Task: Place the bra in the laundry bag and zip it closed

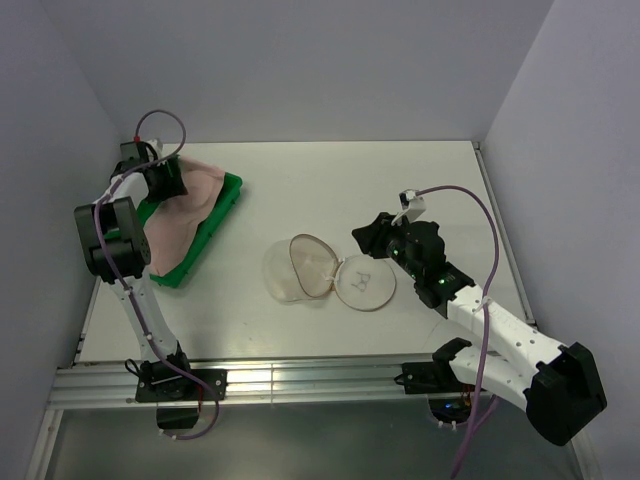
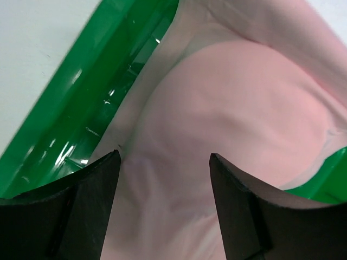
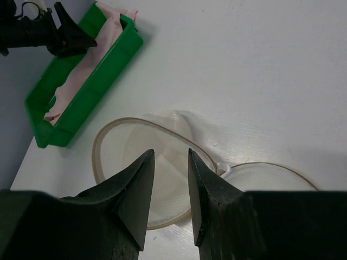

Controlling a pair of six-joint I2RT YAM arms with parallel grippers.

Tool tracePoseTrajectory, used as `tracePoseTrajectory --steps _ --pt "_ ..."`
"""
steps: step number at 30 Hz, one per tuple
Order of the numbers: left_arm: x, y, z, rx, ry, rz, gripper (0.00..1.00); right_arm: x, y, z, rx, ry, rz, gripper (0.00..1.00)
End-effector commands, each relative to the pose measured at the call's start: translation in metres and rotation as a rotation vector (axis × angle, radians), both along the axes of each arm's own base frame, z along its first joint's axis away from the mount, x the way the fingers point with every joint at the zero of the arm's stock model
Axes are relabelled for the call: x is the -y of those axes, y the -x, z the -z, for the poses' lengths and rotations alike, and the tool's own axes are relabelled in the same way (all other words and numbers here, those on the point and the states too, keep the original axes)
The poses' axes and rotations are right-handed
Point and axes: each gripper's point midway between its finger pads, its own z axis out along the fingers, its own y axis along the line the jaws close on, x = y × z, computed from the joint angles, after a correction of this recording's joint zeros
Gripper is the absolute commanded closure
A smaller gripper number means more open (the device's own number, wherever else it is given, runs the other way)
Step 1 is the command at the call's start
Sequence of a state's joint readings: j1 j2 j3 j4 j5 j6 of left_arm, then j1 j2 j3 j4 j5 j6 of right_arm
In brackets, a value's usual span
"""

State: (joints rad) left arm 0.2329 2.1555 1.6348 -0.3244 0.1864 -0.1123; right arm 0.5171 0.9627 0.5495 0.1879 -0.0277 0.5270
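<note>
The bra lies in the green tray at the table's far left. The left gripper is just above it, fingers spread wide and empty. The laundry bag lies unzipped at mid-table, both halves apart. The right gripper hangs above its rim, fingers narrowly parted, holding nothing.

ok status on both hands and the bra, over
Left hand open, over the bra in the green tray. Right hand barely open, empty, over the laundry bag, which lies unzipped. Nothing between tray and bag.
</note>
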Motion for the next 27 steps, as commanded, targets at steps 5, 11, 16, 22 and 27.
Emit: tracePoseTrajectory --steps 5,11,16,22,27 --pt "0.001 -0.008 0.002 0.011 -0.001 0.016 0.33 -0.001 -0.002 -0.023 0.076 -0.039 -0.005 0.61" --pt "0.001 -0.006 0.007 0.017 -0.015 -0.009 0.78 -0.001 -0.003 -0.023 0.075 -0.039 -0.007 0.61" --pt "-0.001 -0.010 -0.019 0.074 -0.024 -0.033 1.00 -0.003 -0.003 -0.023 0.071 -0.045 -0.013 0.61" --pt "0.001 -0.015 -0.077 0.195 -0.008 -0.070 1.00 -0.012 -0.001 -0.033 0.078 -0.057 -0.044 0.60" --pt "0.013 -0.014 -0.134 0.330 0.051 -0.078 1.00 -0.024 0.003 -0.052 0.098 -0.067 -0.101 0.46"
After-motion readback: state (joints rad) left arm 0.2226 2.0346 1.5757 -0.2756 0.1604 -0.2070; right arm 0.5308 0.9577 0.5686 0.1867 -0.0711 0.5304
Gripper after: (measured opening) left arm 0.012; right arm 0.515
